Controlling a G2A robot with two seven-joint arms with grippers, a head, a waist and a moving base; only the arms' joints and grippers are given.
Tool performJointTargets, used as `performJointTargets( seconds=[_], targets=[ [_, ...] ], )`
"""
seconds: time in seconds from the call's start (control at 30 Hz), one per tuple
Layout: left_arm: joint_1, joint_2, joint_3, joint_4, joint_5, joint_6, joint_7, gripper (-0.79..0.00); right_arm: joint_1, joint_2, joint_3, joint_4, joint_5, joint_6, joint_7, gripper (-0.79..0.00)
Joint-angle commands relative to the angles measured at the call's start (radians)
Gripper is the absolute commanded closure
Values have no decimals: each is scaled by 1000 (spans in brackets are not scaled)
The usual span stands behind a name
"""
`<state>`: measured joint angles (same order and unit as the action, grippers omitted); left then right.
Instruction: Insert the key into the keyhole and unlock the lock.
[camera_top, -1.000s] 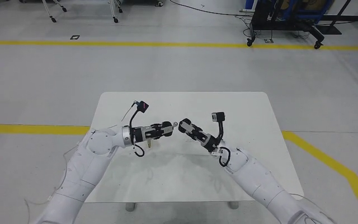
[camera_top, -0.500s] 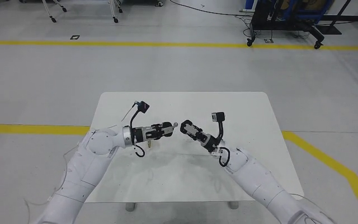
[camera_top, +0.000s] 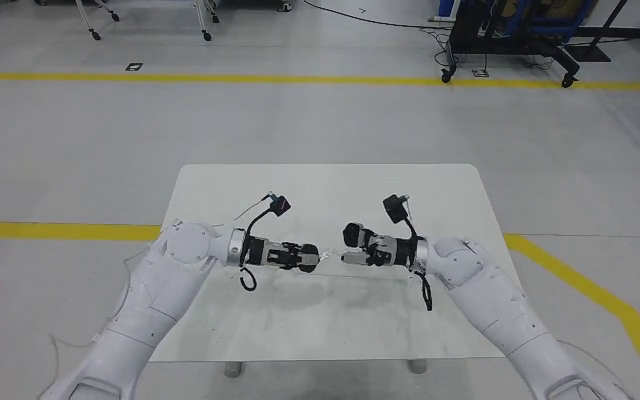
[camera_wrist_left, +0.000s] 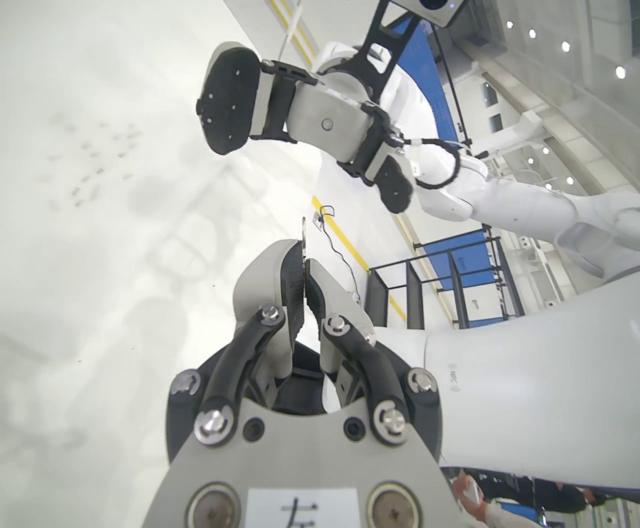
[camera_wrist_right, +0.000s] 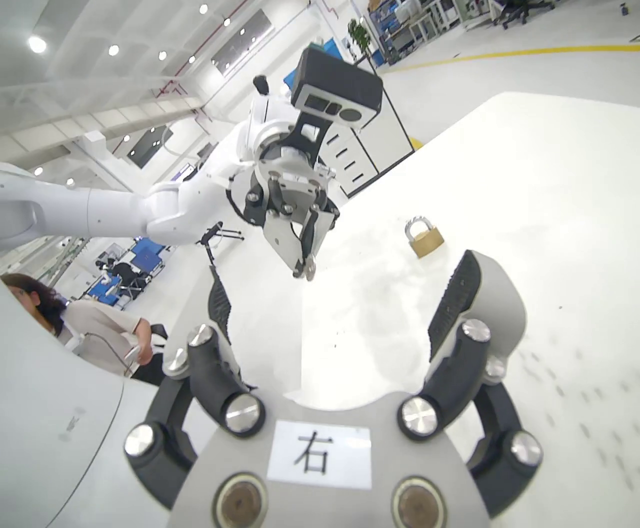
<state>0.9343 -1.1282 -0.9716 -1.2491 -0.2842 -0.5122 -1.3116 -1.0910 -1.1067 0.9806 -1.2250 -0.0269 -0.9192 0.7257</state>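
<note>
My left gripper (camera_top: 308, 258) (camera_wrist_left: 302, 260) hangs over the middle of the white table (camera_top: 440, 190), shut on a small silver key (camera_wrist_left: 303, 235) whose round head sticks out past the fingertips. In the right wrist view that gripper (camera_wrist_right: 305, 270) and the key (camera_wrist_right: 310, 273) point down toward the table. My right gripper (camera_top: 347, 246) (camera_wrist_right: 340, 275) faces it a short way off, open with nothing between its fingers (camera_wrist_left: 227, 100). A brass padlock (camera_wrist_right: 424, 237) with a silver shackle lies flat on the table beneath my left gripper, untouched.
Faint scuff marks (camera_wrist_left: 95, 160) dot the table's white surface. The table's far edge (camera_wrist_right: 525, 100) lies beyond the padlock. Yellow floor lines (camera_top: 300, 78) run past the table.
Both grippers have moved from the table's middle toward its near edge, and the gap between them has widened. The left wrist has turned. The key stays in the left gripper.
</note>
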Motion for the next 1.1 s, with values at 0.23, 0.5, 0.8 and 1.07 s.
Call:
performJointTargets(
  seconds=[0.23, 0.5, 0.8, 1.07],
  targets=[
    [-54, 1, 92, 0, 74, -6, 10, 0, 34, 1, -48, 42, 193, 61, 185, -296],
    [-75, 9, 136, 13, 49, -19, 23, 0, 72, -7, -104, 76, 273, 72, 247, -231],
    [-94, 16, 174, 33, 40, -38, 41, 0, 96, -4, -157, 93, 291, 55, 230, -148],
    [-106, 17, 183, 57, 35, -55, 58, 0, 105, 8, -192, 104, 318, 37, 212, 0]
  ],
)
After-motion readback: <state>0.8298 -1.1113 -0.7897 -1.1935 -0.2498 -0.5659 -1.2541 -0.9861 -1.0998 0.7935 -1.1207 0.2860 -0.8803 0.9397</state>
